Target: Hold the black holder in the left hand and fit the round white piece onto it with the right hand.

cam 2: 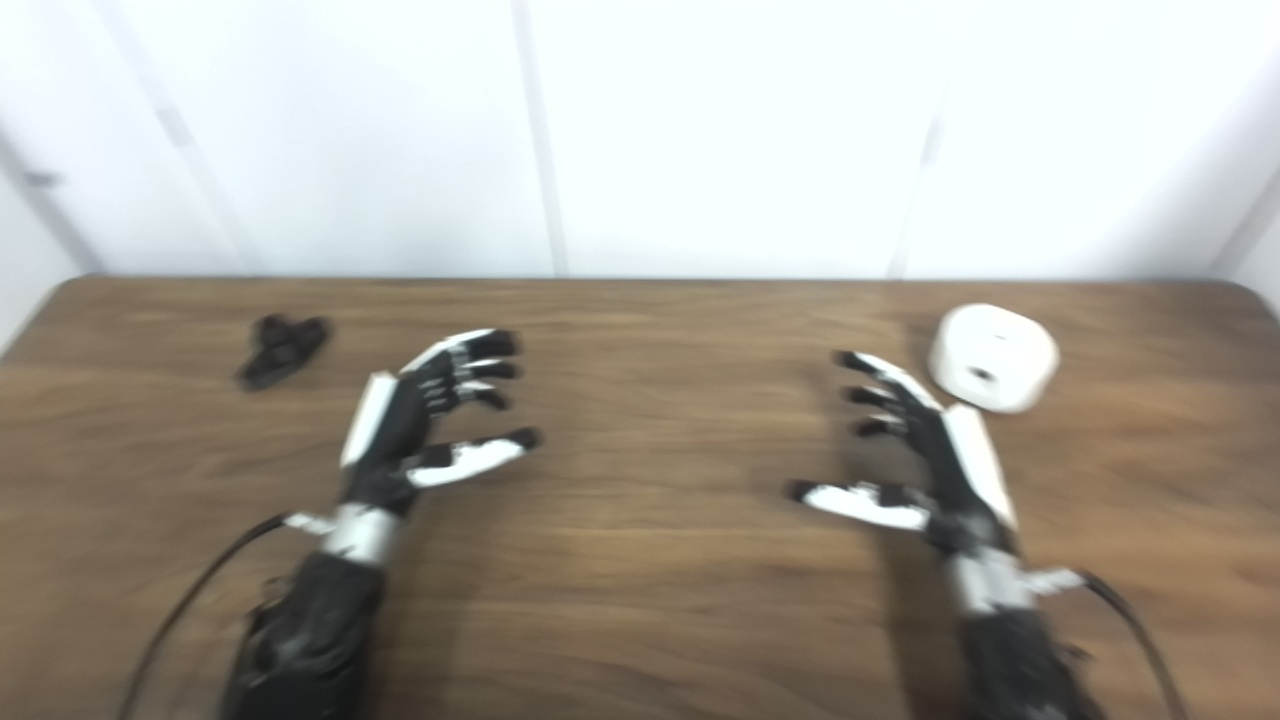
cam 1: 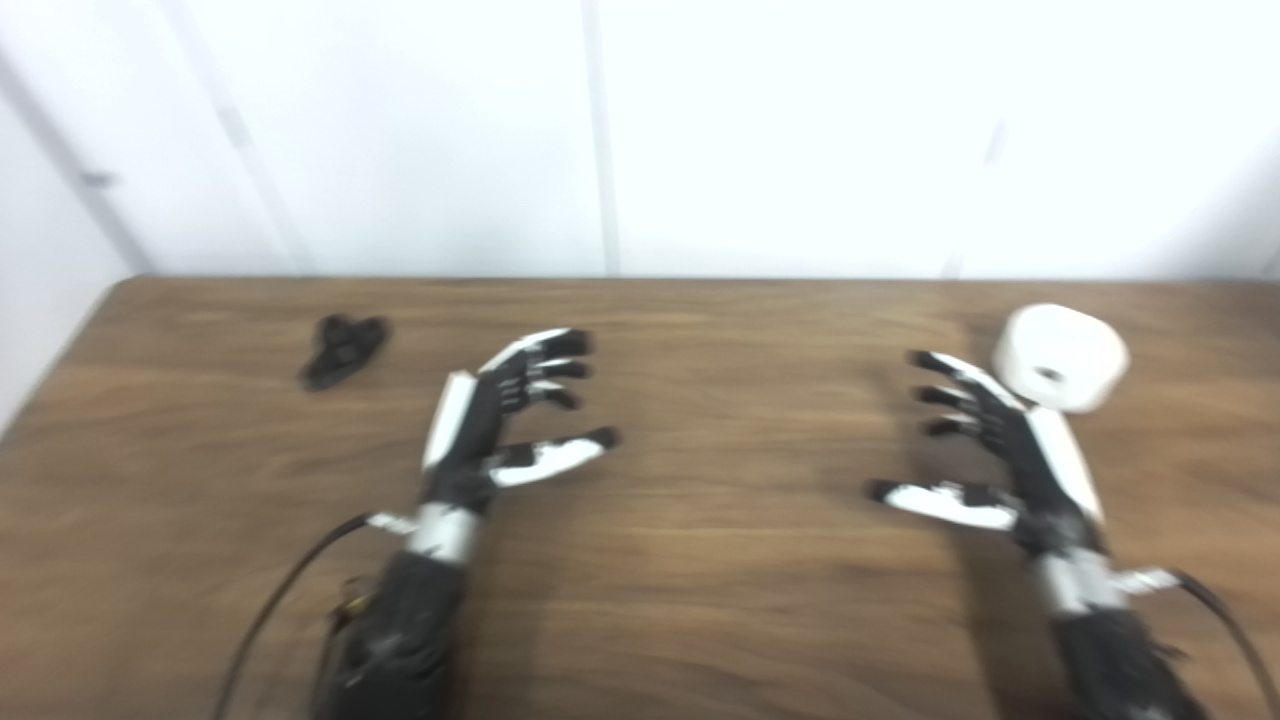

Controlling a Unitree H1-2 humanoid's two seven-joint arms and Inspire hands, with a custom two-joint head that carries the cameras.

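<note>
Wooden brown table [cam 1: 700,600]: bears all items. Small black plastic holder [cam 1: 343,350]: far left, lying loose, shape blurred, possibly lobed. Round white piece with a centre hole [cam 1: 1060,357]: far right, just beyond the right hand [cam 1: 1000,455]. Left hand [cam 1: 500,420]: empty, fingers spread, right of the holder and apart from it. Right hand: likewise empty and spread. Risk: the low, small holder may skid from a clumsy pinch; the white piece may roll if nudged.

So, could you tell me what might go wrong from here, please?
The holder is small and lies flat, far left of the open left hand, so the grasp may slip. The white piece sits just beyond the open right hand; a reach might knock it and roll it away.
</note>
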